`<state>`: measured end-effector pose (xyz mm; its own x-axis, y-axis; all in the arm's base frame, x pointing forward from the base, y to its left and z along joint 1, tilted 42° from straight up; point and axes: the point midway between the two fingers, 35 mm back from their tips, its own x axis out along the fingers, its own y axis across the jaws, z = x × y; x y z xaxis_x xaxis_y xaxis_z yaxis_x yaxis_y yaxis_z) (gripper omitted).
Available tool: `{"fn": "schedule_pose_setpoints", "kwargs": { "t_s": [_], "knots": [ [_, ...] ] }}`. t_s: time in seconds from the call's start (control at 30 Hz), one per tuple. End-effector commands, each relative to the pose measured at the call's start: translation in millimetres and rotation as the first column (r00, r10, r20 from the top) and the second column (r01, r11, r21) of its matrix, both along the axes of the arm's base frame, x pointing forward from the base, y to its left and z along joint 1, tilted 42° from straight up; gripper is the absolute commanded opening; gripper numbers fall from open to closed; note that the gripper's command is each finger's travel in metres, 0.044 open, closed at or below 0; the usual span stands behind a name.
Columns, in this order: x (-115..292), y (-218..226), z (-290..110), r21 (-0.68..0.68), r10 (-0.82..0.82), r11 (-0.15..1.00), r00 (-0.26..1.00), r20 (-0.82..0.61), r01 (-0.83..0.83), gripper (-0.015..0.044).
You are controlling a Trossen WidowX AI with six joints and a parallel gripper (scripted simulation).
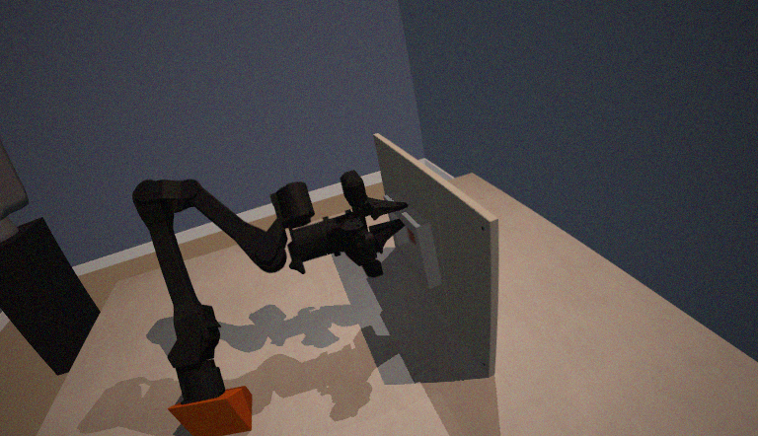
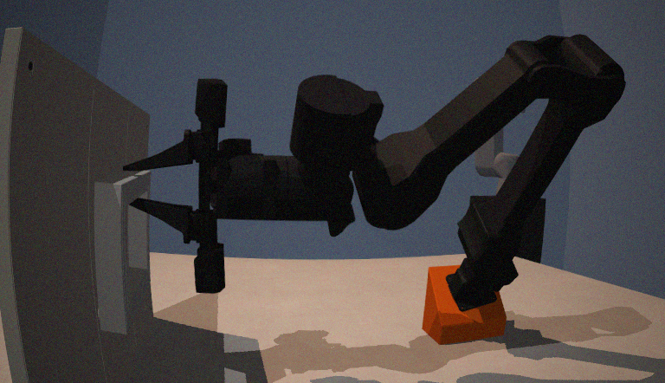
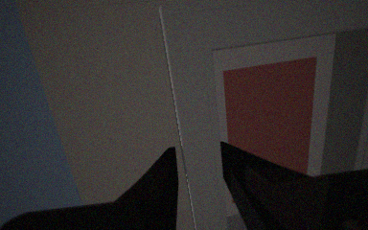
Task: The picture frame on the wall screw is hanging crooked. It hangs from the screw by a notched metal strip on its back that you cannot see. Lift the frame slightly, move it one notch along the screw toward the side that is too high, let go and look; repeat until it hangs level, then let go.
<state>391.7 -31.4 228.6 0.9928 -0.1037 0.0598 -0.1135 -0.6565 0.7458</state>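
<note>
The picture frame (image 1: 427,254) (image 2: 111,241) (image 3: 273,50) is pale grey with a red picture (image 1: 412,235) (image 3: 268,110). It hangs on the upright grey wall panel (image 1: 458,297) (image 2: 48,163) (image 3: 105,96). My gripper (image 1: 403,213) (image 2: 128,185) (image 3: 195,150) reaches level at the frame's top edge, with one finger above and one below it. The fingers stand apart, with a small gap to the edge on each side, so they do not clamp it. The screw and the notched strip are hidden behind the frame. I cannot tell from these views whether the frame hangs level.
The arm's orange base (image 1: 215,411) (image 2: 461,317) sits on the beige table (image 1: 586,325) well away from the panel. A dark cabinet (image 1: 38,291) stands off the table at the left. Blue room walls lie behind.
</note>
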Motion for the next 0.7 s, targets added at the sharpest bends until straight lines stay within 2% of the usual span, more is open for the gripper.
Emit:
{"fn": "schedule_pose_setpoints", "kwargs": {
  "t_s": [0.0,0.07,0.23,0.53,0.67],
  "knots": [
    [0.0,0.0,0.0,-0.003,0.0,1.0,1.0,0.0,0.0,0.021],
    [0.0,0.0,0.0,-0.003,0.0,1.0,1.0,0.0,0.0,0.026],
    [-6.3,1.5,0.9,-0.029,-0.002,1.0,1.0,-0.003,0.002,0.026],
    [-85.9,15.2,-9.6,-0.372,-0.038,0.928,0.999,-0.038,0.021,0.026],
    [-97.5,16.6,-15.1,-0.426,-0.045,0.905,0.998,-0.042,0.023,0.026]
  ]
}}
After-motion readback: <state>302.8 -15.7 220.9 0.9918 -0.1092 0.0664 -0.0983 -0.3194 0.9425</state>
